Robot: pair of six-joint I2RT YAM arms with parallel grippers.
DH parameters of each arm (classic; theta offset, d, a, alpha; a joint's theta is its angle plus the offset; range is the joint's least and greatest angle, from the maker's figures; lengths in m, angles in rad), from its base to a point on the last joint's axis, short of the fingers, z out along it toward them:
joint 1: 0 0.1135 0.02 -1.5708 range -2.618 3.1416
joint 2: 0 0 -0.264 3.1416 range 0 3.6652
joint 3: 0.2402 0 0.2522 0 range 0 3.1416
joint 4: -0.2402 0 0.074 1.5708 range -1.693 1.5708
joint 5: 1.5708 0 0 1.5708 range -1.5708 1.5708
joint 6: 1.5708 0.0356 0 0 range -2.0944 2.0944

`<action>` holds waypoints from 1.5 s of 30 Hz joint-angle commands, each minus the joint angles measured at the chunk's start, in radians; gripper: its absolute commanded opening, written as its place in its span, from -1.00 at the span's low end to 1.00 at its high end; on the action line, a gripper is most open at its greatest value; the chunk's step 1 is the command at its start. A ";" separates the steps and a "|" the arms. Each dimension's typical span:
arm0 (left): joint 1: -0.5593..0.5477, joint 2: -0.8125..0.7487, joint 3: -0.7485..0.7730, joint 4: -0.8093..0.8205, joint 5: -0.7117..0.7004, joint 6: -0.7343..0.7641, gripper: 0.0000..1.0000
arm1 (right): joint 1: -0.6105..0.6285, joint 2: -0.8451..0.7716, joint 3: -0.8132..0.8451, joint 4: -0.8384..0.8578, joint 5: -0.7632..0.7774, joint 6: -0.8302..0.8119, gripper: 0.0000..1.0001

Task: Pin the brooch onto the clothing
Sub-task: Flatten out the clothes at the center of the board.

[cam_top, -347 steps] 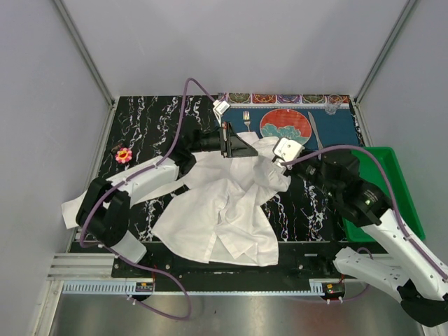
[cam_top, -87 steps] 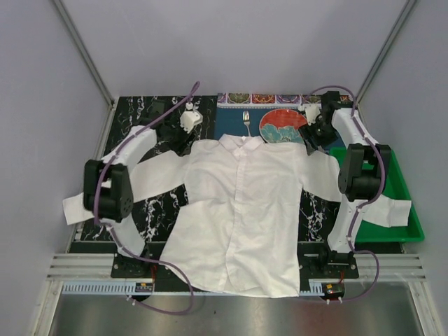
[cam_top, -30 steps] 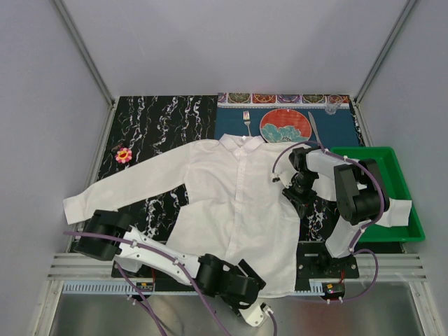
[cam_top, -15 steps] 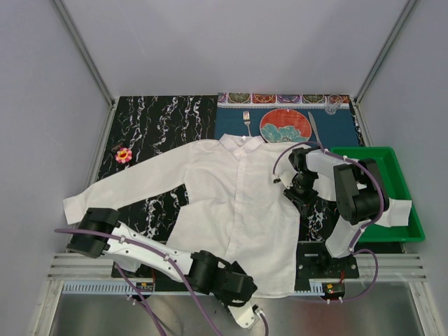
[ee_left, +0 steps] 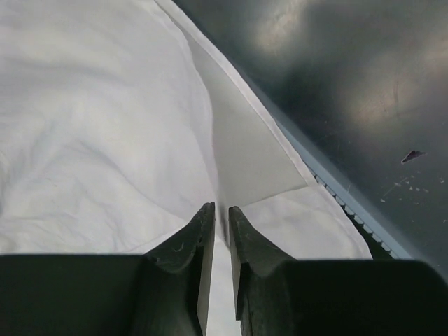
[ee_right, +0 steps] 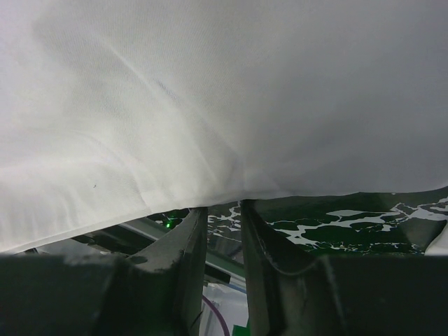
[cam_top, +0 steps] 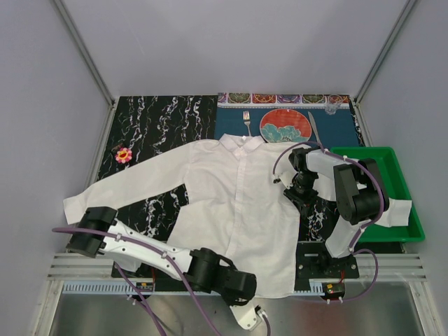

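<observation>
The clothing (cam_top: 238,203), a white collared shirt, lies spread flat and face up on the black marbled table. The brooch (cam_top: 123,155), a small pink-red flower with a yellow centre, sits alone on the table far left of the shirt, away from both grippers. My left gripper (cam_top: 241,285) is at the shirt's bottom hem by the near edge. In the left wrist view its jaws (ee_left: 218,208) pinch the front edge of the clothing (ee_left: 105,126). My right gripper (cam_top: 288,189) is at the shirt's right side. Its tips (ee_right: 224,205) stand part open at the edge of the raised clothing (ee_right: 210,91).
A red-and-teal plate (cam_top: 285,125), a fork (cam_top: 246,120) and a knife (cam_top: 314,131) lie on a blue placemat (cam_top: 234,126) behind the collar. A green bin (cam_top: 392,178) stands at the right, and the shirt's right sleeve (cam_top: 397,210) hangs into it.
The shirt, bunched at first, now lies flat. Over the last second my left jaws narrowed onto the bottom hem and that arm shifted slightly. The right arm stayed put.
</observation>
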 commanded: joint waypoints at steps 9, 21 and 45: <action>-0.004 0.050 0.113 -0.158 0.190 0.037 -0.28 | 0.008 0.005 0.027 0.036 0.030 -0.034 -0.37; 0.485 -0.160 0.132 -0.081 0.388 -0.153 0.40 | 0.008 -0.147 0.114 -0.093 -0.082 -0.042 -0.24; 1.479 0.019 0.438 -0.360 0.282 -0.185 0.57 | 0.145 -0.510 0.219 -0.075 -0.383 0.099 0.33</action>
